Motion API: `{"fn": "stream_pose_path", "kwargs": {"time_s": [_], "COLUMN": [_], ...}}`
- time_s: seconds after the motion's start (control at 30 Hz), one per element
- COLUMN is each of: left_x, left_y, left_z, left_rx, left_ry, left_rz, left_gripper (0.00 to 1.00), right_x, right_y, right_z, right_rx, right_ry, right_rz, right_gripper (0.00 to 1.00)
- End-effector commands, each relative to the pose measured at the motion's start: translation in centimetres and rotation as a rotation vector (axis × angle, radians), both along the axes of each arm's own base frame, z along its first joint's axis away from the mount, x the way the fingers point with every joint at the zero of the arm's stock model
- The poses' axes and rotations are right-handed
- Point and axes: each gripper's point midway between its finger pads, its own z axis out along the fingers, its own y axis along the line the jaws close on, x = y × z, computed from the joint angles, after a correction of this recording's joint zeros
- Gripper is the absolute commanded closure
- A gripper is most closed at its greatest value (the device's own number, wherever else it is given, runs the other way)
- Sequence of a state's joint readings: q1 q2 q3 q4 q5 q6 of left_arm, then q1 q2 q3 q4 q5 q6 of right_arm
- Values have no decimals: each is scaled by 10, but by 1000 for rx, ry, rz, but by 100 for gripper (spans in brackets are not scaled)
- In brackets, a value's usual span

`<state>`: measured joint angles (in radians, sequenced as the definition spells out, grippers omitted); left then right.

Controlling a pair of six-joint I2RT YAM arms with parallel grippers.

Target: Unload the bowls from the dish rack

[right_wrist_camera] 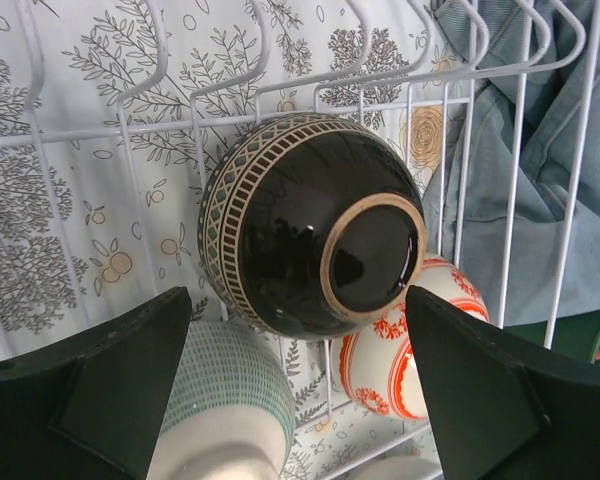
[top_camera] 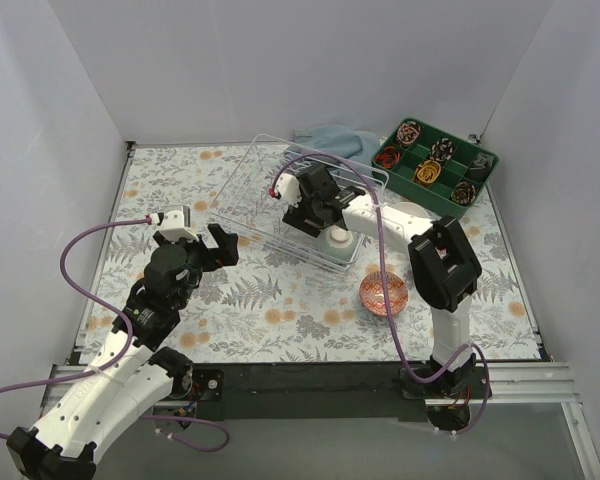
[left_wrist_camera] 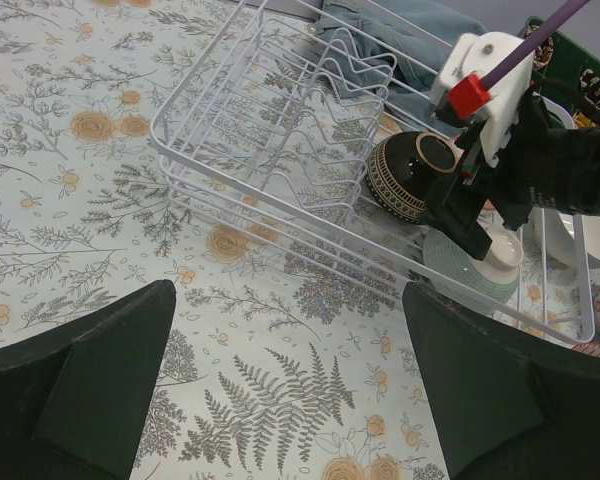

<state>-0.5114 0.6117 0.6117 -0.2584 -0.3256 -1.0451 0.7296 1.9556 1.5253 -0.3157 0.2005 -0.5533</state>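
The white wire dish rack (top_camera: 265,185) stands mid-table. In the right wrist view a black bowl with a patterned rim (right_wrist_camera: 310,225) lies on its side among the tines. A green-dotted white bowl (right_wrist_camera: 230,400) and a red-and-white bowl (right_wrist_camera: 400,350) sit just below it. My right gripper (right_wrist_camera: 295,390) is open over these bowls, one jaw on each side, holding nothing. In the top view it (top_camera: 318,222) hangs over the rack's near right end. My left gripper (top_camera: 195,243) is open and empty above the table, left of the rack. Its view shows the rack (left_wrist_camera: 270,130) and the black bowl (left_wrist_camera: 405,175).
A red patterned bowl (top_camera: 383,294) sits on the table near the right arm's base. A white bowl (top_camera: 412,214) is right of the rack. A green compartmented tray (top_camera: 435,160) stands back right, with a blue cloth (top_camera: 330,140) behind the rack. White walls enclose the table.
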Motion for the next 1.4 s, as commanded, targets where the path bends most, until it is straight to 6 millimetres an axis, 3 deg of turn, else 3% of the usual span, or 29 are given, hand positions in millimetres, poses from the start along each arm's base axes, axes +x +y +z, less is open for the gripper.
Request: {"fn": "stream_pose_path", "kwargs": {"time_s": [0.0,0.3,0.77,1.17,1.37], "left_x": [-1,-1,-2,-1,-1], "left_y": [4,3,2,1,2], "left_z": [-5,-6,-7,-9,-10], "left_rx": [8,7,9,13,15], "left_ry": [8,8,11,18,21], "left_rz": [12,7,1,-2,-2], "left_gripper": [2,2,2,2,2], "right_x": [21,19,20,27,25], "right_y": [18,16,-5,-21,-18], "right_z": [16,-32,-76,-91,-70], "right_rx": [-1,-96,-210,-291,-294], "right_ry": [-98,-51,-76,-151,-250], "right_rz": [63,96,47,3,-4], "right_gripper": [4,4,1,2,13]}}
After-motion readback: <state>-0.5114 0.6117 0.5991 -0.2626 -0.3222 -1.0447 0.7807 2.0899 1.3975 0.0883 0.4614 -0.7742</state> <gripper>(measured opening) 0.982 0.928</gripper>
